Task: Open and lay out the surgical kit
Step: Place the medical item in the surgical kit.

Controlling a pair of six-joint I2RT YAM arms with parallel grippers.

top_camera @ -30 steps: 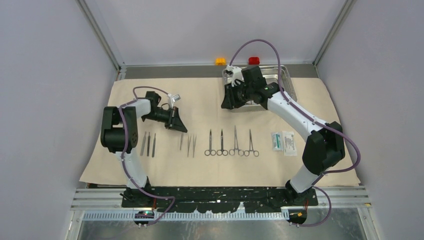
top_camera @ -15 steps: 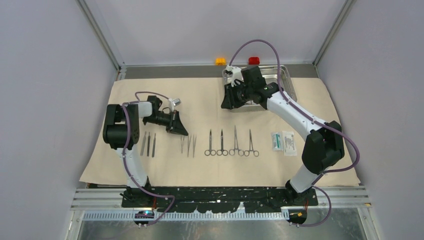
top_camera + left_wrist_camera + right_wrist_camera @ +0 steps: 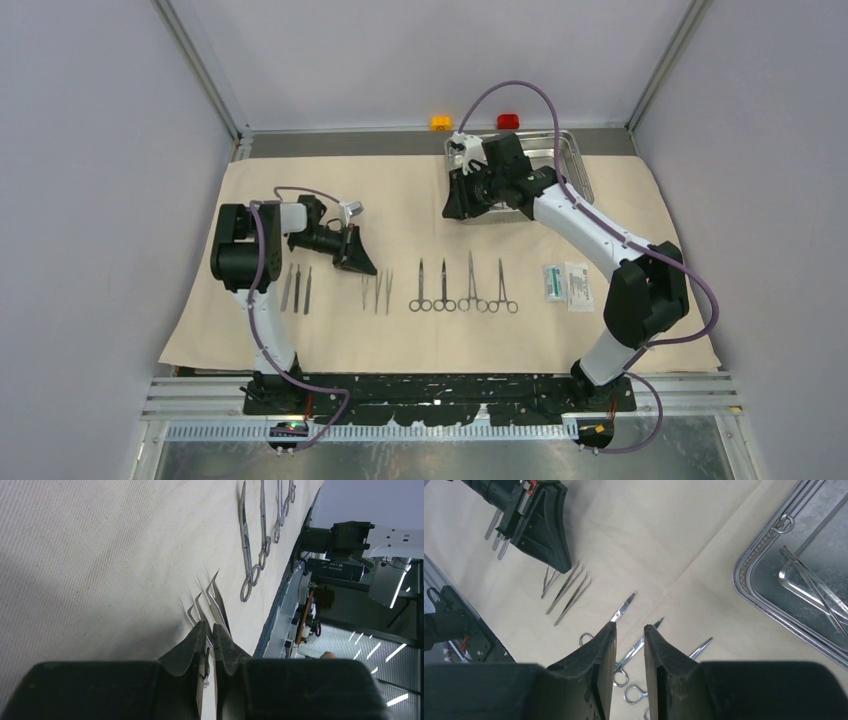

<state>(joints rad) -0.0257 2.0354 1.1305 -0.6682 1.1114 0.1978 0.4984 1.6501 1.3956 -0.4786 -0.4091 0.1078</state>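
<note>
The beige cloth (image 3: 420,190) is spread flat. On it lie, in a row, three straight handles (image 3: 297,287), three tweezers (image 3: 378,292), several ring-handled clamps (image 3: 445,285) and two packets (image 3: 567,283). My left gripper (image 3: 210,625) sits low at the top end of the leftmost tweezers (image 3: 196,611), which rest on the cloth. Its jaws are open by a narrow slit. My right gripper (image 3: 630,625) hangs open and empty above the cloth, left of the steel tray (image 3: 774,595). In that tray a slim steel instrument (image 3: 809,587) shows.
An orange block (image 3: 441,122) and a red block (image 3: 508,121) sit on the grey strip behind the cloth. Grey walls close in the left, right and back. The arms' black base rail (image 3: 440,395) runs along the near edge.
My left gripper has shifted slightly and its jaws have parted a little. The tweezers it carried now lie beside the other two. The right arm has hardly moved.
</note>
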